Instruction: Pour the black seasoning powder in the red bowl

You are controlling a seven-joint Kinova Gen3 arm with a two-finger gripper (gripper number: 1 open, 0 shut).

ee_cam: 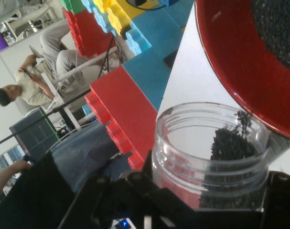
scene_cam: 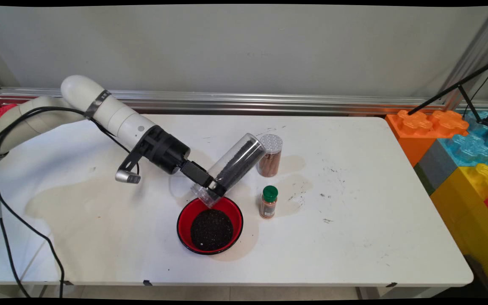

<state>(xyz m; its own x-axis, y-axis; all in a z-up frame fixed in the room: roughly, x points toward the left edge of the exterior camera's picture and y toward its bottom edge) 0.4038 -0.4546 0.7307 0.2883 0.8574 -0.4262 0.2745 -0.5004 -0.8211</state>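
Observation:
My gripper (scene_cam: 212, 186) is shut on a clear plastic jar (scene_cam: 231, 167) partly filled with dark grains. The jar is tilted, its open mouth pointing down over the back rim of a red bowl (scene_cam: 184, 222) that holds a heap of the same dark grains (scene_cam: 211, 229). In the hand view the jar's open mouth (ee_cam: 209, 131) sits between my fingers, with dark grains (ee_cam: 230, 145) lying along its lower side and the red bowl (ee_cam: 230, 67) just beyond it.
A clear jar of brown sticks with a patterned lid (scene_cam: 270, 155) stands right of the tilted jar. A small spice bottle with a green cap (scene_cam: 268, 202) stands right of the bowl. Big coloured blocks (scene_cam: 460, 148) lie past the table's right end.

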